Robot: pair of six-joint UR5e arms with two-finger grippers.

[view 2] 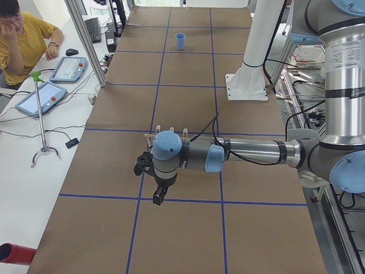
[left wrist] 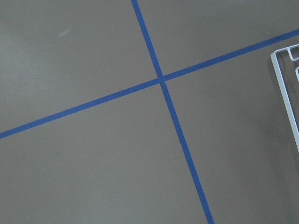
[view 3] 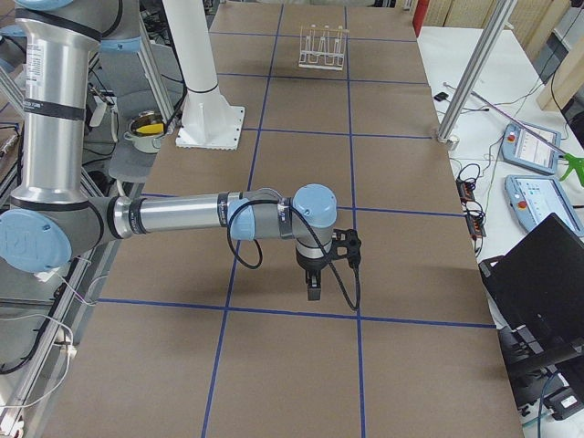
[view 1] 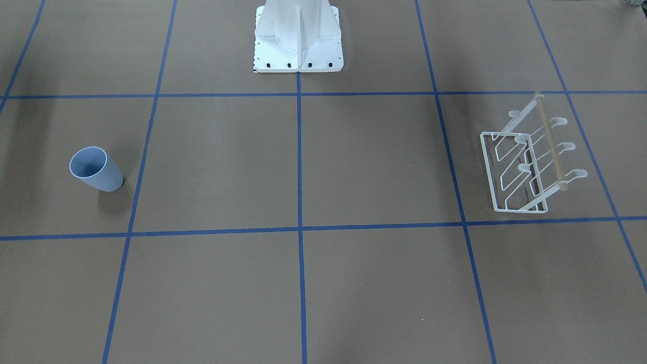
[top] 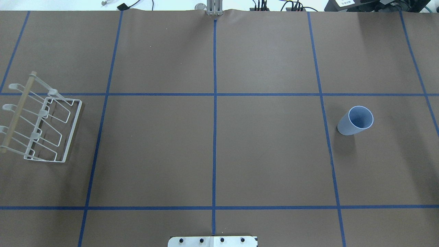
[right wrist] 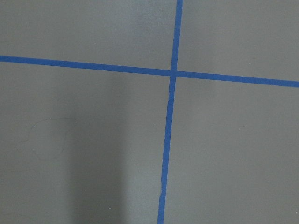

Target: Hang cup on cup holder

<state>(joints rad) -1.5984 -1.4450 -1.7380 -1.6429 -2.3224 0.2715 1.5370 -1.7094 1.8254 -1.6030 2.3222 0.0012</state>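
The light blue cup [view 1: 96, 169] stands upright on the brown table on my right side; it also shows in the overhead view [top: 355, 120] and far off in the exterior left view [view 2: 180, 41]. The white wire cup holder [view 1: 530, 162] stands on my left side [top: 41, 123], and its prongs are bare. A corner of its base frame [left wrist: 285, 88] shows in the left wrist view. My left gripper [view 2: 158, 197] hangs above the table close to the holder, fingers pointing down. My right gripper [view 3: 313, 290] hangs over the table, fingers pointing down. I cannot tell whether either is open or shut.
The white robot pedestal [view 1: 298, 40] stands at the table's middle on the robot's side. Blue tape lines [top: 214, 120] divide the table into squares. A person [view 2: 23, 40] sits at a side desk with tablets; a laptop [view 3: 538, 283] lies past the table's edge.
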